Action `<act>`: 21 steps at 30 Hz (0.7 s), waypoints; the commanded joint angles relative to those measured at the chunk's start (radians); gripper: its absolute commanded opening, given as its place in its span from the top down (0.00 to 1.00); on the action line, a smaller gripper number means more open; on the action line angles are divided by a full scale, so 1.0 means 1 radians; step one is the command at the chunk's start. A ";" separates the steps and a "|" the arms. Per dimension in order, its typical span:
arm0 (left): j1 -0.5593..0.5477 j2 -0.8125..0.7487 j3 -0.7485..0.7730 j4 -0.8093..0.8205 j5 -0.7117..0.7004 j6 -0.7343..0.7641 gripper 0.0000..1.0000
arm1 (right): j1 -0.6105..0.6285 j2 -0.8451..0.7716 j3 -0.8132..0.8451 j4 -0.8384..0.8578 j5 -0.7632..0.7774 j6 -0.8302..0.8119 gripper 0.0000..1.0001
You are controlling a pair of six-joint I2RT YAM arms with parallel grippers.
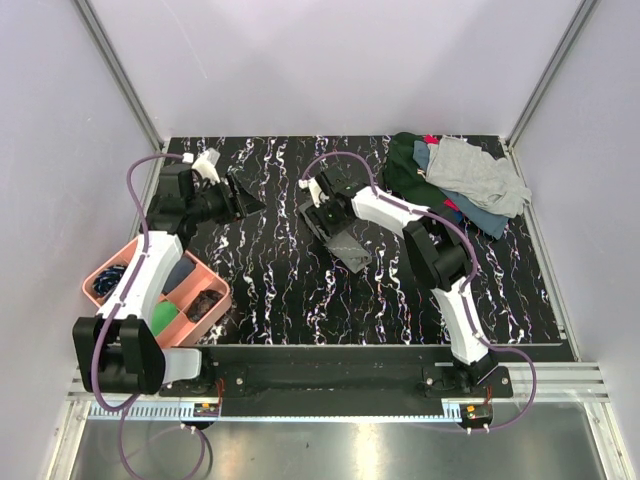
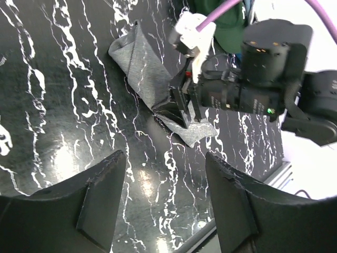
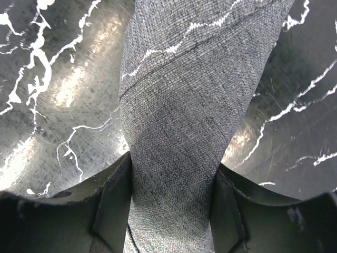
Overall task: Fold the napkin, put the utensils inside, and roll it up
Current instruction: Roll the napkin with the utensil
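Grey napkin (image 3: 179,121) loose in the right pincer (image 3: 174,179), arm outstretched, wrist down; left pincer (image 2: 164,158) apart, aloft.

Black white-veined marble tabletop (image 1: 290,290). Pink compartmented bin (image 1: 212,277) at near-left edge, partly off the top; a green item (image 1: 165,318) in one compartment, dark stuff in the others, can't ID. Cloth heap (image 1: 465,180) in far-right corner: light-grey piece on top, dark green and blue under it.

Matt, woven grey cloth napkin (image 3: 179,132) lies on a glossy black marbled table (image 3: 52,79).
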 commanded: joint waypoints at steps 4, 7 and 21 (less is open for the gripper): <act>0.019 -0.051 -0.016 -0.023 0.023 0.075 0.35 | 0.004 -0.030 0.015 -0.063 -0.088 -0.017 0.20; 0.019 -0.072 -0.019 -0.002 0.017 0.083 0.35 | 0.005 -0.100 0.044 -0.052 -0.134 0.017 0.00; 0.019 -0.486 -0.184 0.134 -0.252 0.113 0.01 | -0.100 -0.602 -0.298 0.237 0.062 0.247 0.00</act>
